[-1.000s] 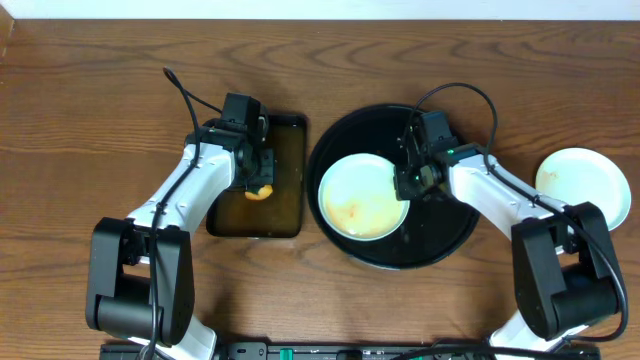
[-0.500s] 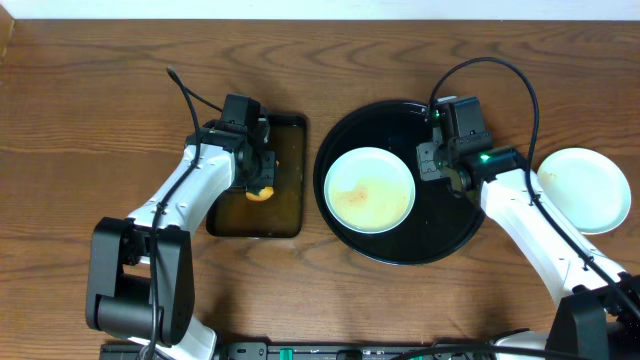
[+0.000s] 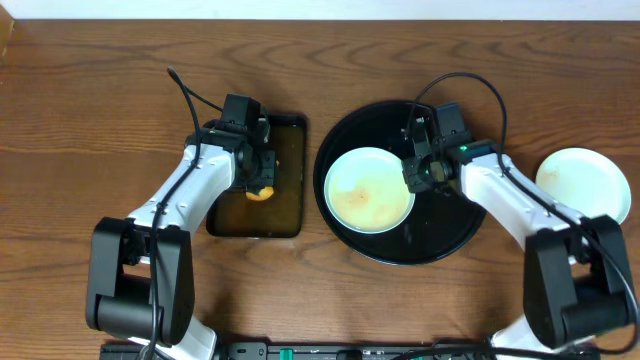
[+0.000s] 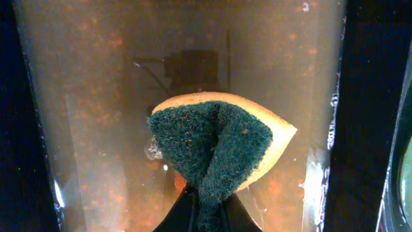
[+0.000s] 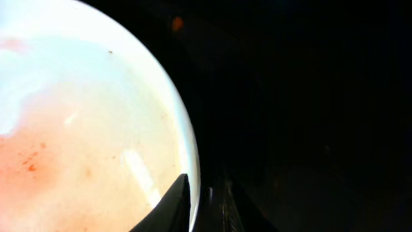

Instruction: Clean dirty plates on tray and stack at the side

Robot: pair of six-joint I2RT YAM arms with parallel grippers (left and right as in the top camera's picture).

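A pale plate (image 3: 365,190) smeared with orange-brown sauce lies in the left half of the round black tray (image 3: 440,245). My right gripper (image 3: 412,180) is at the plate's right rim. In the right wrist view the plate (image 5: 84,129) fills the left and the tray (image 5: 309,96) the right. That gripper (image 5: 205,193) is slightly open, one finger over the plate's inside and the other outside the rim. My left gripper (image 3: 262,185) is shut on a green-and-yellow sponge (image 4: 219,145), held over the brown water; its fingers (image 4: 209,216) pinch the sponge's folded middle.
A dark rectangular pan (image 3: 285,215) of brownish water stands left of the tray. A second pale plate (image 3: 583,190) lies on the wooden table at the far right. The right arm's cable loops above the tray.
The right gripper swung away from the plate to the right, then came back to its right rim with the jaws slightly parted. Tray and plate shifted a little right. The left arm has not moved.
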